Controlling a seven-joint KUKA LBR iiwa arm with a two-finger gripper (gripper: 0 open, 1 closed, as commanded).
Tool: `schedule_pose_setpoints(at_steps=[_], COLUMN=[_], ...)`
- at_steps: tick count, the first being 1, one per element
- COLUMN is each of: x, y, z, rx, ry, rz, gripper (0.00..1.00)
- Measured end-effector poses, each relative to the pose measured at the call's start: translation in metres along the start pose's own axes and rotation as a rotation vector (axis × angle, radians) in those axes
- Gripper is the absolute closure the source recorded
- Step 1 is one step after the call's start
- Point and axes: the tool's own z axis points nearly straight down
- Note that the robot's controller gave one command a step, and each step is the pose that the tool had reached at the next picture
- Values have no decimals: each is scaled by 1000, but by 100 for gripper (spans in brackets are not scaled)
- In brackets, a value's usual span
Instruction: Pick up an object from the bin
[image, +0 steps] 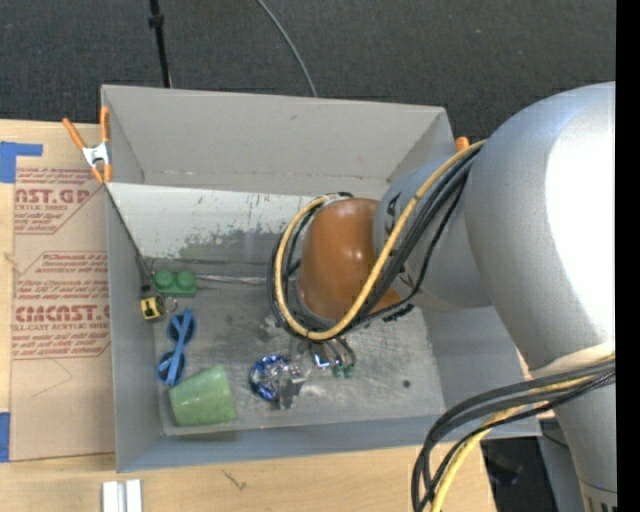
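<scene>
I am hovering my gripper (326, 362) low, just beside the crumpled blue thing (270, 378) near the bin's (270, 140) front wall, likely to get around it, though I cannot tell whether it is spread or pinched.

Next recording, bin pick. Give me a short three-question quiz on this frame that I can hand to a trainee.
1. True or false: the pale green lump lies in the near left corner of the bin.
2. Fill in: the rounded cover on the wrist above the hand is ___ in colour.
3. Which thing lies nearest the hand?
A) the green studded block
B) the blue shiny crumpled thing
C) the pale green lump

Key: 1 true; 2 orange; 3 B.
</scene>
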Motion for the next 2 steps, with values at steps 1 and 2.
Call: schedule_pose_setpoints(at_steps=[1, 2], x=[0, -29], y=[1, 14], z=[-1, -154], rx=[-1, -2], ry=[2, 4], rz=[-1, -11], gripper=[100, 100])
